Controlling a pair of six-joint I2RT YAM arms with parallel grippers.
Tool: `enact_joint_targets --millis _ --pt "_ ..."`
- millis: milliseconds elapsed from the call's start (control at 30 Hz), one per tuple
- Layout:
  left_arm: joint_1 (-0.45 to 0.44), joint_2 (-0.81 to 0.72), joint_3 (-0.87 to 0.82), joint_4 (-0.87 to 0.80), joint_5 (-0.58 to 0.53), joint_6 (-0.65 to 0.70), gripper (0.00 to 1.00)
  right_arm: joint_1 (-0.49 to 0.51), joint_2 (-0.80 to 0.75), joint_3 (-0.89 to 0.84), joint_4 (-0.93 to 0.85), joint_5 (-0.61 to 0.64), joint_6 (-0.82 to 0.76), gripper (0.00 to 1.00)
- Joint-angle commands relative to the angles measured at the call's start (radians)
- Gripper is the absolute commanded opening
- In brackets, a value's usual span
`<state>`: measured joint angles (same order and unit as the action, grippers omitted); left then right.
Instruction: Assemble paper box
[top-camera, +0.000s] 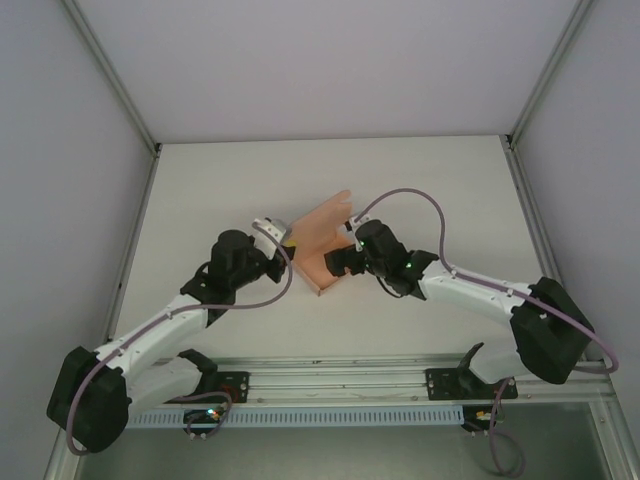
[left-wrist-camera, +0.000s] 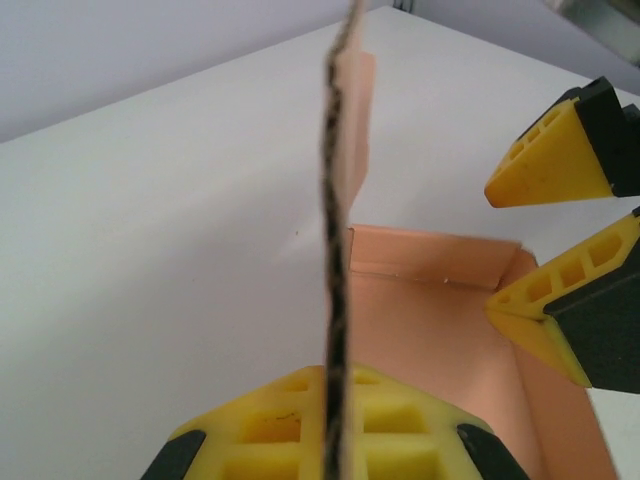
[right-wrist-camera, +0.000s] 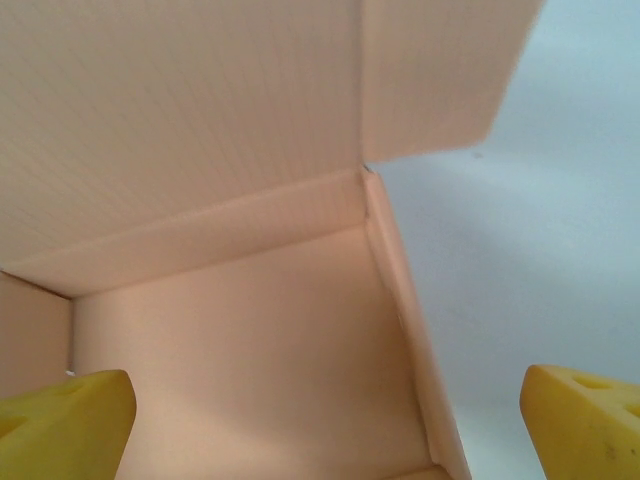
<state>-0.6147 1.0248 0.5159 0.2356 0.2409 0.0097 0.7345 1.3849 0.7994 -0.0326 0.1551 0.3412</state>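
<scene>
Table (top-camera: 220, 180) is plain white, and the salmon-pink paper box (top-camera: 322, 235) rests on it, right between the two grippers. We see the box half built: a shallow tray with its low walls already standing, plus one big panel tilted up over the far side of the box. The left gripper (top-camera: 275, 230) sits at the box's left side. In its own wrist view, the left gripper (left-wrist-camera: 335, 405) has its yellow jaws clenched on a raised card flap of the box (left-wrist-camera: 336, 250), seen edge-on. The right gripper (top-camera: 345, 252) is at the box's right side, and its jaws are spread wide. From the right wrist they straddle a side wall of the box (right-wrist-camera: 250, 330), one finger inside, one outside. We can't quite tell whether either finger touches the card.
</scene>
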Motion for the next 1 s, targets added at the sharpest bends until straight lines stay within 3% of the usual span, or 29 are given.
enact_joint_targets --millis 0,267,333,467,533,733,967 --pt "-0.005 -0.016 -0.027 0.083 0.073 0.045 0.00 -0.007 -0.066 -0.036 -0.055 0.057 0.013 1.00" --pt "-0.001 0.131 0.023 0.004 0.253 0.181 0.00 -0.048 -0.237 -0.082 -0.182 0.076 0.020 1.00" --pt "0.003 0.172 0.035 0.004 0.255 0.195 0.00 -0.066 -0.287 -0.099 -0.204 0.074 0.011 1.00" --pt "0.039 0.246 0.085 -0.040 0.348 0.251 0.01 -0.100 -0.383 -0.138 -0.216 0.032 -0.107 1.00" --pt "0.046 0.274 0.122 -0.085 0.357 0.263 0.21 -0.122 -0.411 -0.148 -0.207 -0.023 -0.175 1.00" --pt "0.047 0.260 0.166 -0.149 0.338 0.267 0.52 -0.203 -0.361 -0.068 -0.269 -0.182 -0.300 1.00" --pt "0.042 0.176 0.188 -0.314 0.206 0.308 0.66 -0.211 -0.182 0.129 -0.457 -0.248 -0.515 1.00"
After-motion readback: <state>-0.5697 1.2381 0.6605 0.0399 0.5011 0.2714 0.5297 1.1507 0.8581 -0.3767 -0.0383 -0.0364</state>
